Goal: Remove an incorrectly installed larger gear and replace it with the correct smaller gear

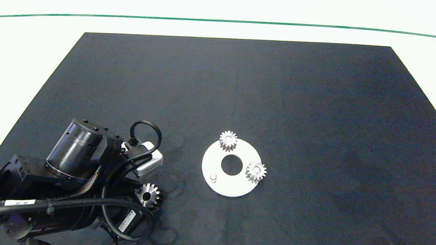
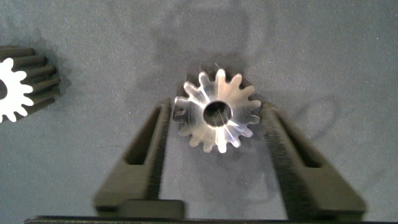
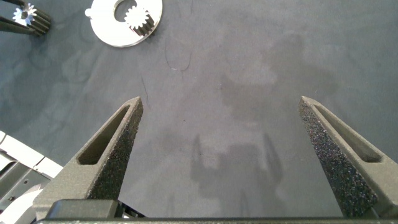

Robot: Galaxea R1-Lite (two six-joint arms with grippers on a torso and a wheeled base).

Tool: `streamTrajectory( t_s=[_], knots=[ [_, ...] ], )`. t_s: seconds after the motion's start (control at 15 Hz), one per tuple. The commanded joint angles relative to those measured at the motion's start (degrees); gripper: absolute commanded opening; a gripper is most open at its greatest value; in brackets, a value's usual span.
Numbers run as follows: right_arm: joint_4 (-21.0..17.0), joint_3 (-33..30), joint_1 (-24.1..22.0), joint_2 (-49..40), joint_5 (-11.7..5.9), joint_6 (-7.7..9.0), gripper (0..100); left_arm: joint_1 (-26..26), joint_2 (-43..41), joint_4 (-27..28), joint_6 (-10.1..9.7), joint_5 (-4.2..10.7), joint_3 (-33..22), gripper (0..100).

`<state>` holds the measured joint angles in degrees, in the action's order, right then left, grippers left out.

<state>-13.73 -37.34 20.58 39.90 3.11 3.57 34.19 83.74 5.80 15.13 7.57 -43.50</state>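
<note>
My left gripper [image 2: 217, 107] is opening around the larger gear [image 2: 217, 113], a silver gear with long pointed teeth; both pads are beside its teeth, low over the black mat. In the head view this gear [image 1: 147, 195] shows at the arm's tip, left of the white round plate [image 1: 233, 186]. The smaller gear [image 2: 17, 87] lies on the mat just beside it, half out of view. The plate holds two small gears [image 1: 228, 140] [image 1: 256, 172] and one bare peg [image 1: 213, 177]. My right gripper [image 3: 221, 102] hangs open over bare mat on the right.
The black mat [image 1: 316, 105] covers most of the white table. The left arm's body and cables [image 1: 73, 182] fill the lower left corner and hide the mat beneath them. The plate has a round centre hole [image 1: 231, 165].
</note>
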Motion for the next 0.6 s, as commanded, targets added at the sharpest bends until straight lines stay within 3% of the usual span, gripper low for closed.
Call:
streamTrajectory(
  t_s=[0.07, 0.27, 0.6],
  knots=[
    [-0.07, -0.01, 0.08, 0.0, 0.06, 0.03, 100, -0.01, 0.02, 0.0, 0.08, 0.08, -0.36, 100],
    [-0.07, 0.07, -0.01, -0.09, 0.06, 0.03, 100, -0.18, 0.11, 0.17, 0.16, 0.08, -4.05, 100],
    [-0.07, 0.07, 0.08, -0.52, 0.06, 0.12, 100, -5.01, 1.17, 0.79, 0.08, 0.08, -9.94, 100]
  ],
)
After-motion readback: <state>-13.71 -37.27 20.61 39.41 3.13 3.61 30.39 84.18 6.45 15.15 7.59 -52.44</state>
